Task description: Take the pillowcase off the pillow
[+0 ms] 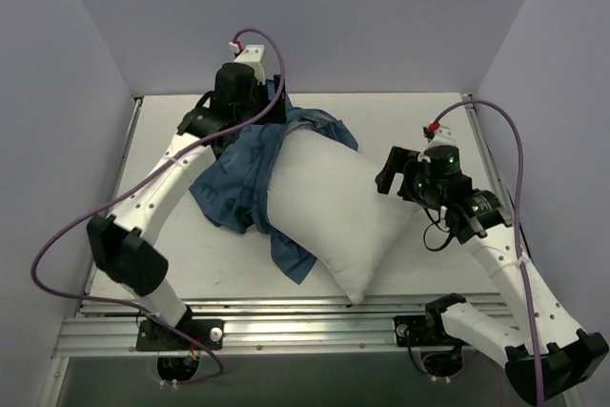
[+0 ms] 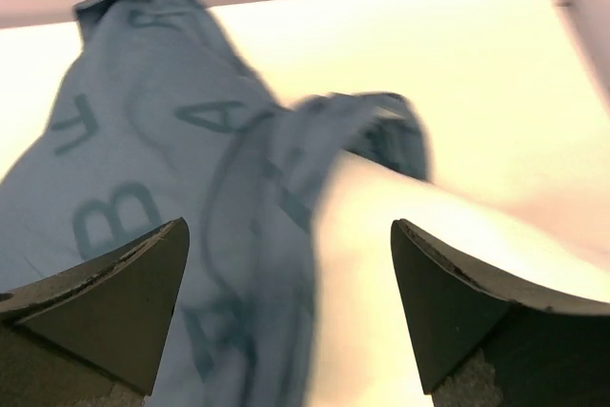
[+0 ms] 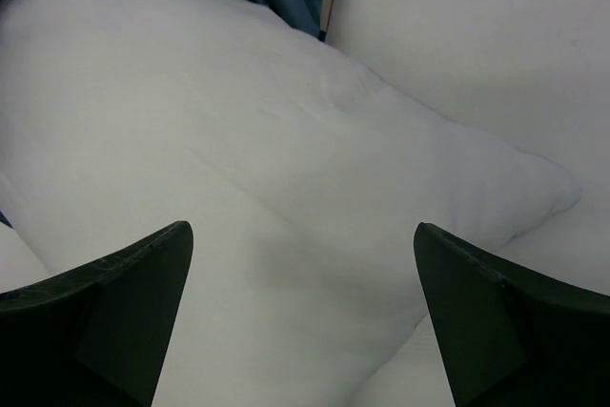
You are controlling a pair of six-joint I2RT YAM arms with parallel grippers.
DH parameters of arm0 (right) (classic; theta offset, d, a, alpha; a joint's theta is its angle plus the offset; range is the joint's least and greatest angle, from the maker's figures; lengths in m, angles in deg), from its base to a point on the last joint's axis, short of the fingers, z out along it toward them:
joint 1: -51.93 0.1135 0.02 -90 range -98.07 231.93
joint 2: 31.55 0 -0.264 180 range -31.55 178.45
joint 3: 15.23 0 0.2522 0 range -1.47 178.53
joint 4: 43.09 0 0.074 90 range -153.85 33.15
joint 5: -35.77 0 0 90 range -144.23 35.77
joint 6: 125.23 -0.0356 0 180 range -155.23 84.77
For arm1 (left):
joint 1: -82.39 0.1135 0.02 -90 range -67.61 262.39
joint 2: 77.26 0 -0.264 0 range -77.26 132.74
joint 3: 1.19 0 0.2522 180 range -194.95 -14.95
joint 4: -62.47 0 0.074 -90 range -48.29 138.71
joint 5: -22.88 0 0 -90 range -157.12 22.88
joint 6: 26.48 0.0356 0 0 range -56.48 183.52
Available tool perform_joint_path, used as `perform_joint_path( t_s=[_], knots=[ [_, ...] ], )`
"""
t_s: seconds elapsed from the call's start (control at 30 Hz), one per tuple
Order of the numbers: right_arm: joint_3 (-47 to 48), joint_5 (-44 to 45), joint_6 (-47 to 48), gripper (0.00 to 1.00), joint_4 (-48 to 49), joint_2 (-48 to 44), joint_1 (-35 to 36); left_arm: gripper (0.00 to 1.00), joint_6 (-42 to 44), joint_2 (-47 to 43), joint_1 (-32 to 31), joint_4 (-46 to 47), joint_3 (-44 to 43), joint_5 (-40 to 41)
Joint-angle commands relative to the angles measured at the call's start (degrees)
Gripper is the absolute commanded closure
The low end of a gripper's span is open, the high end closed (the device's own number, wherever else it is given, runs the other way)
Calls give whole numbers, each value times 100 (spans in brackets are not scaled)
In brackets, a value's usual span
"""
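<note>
Pillow (image 1: pixel 334 216) lies diagonal on table (image 1: pixel 191 259), mostly bare. Pillowcase (image 1: pixel 233 188) bunched along its left side, seems to cover far corner.
Left gripper (image 2: pixel 288 226): jaws wide apart, nothing held, cloth just ahead.
Right gripper (image 3: pixel 303 228): jaws wide, empty, over pillow.
Step, I judge: between grasps, near end.
Next: left takes cloth, right pins pillow, pull apart.
Left wrist view shows printed letters; only top view shows whole layout.

The soft blue cloth pillowcase (image 2: pixel 143 159) is carrying large printed letters (image 2: pixel 214 116) in the left wrist view. An A, a B and another A are showing clearly, but no whole word is readable.
</note>
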Motion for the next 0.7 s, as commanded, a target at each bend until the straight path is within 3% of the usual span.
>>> perform_joint_path(
  t_s=[0.0,0.13,0.37,0.53,0.67],
  knots=[
    [473,239,536,4,595,63,163,5,-169,-1042,-373,169,627,61],
    [622,133,1018,0,930,265,768,5,-469,-2349,-479,326,2319,43],
    [606,553,1659,0,1780,1353,2412,7,-785,-3425,-462,440,4158,-9],
    [614,870,2179,0,2354,2162,3098,9,-979,-3768,-462,801,4882,-193],
    [491,1169,2356,0,2740,2961,3161,9,-1005,-3900,-462,1056,5164,-203]
  ],
)
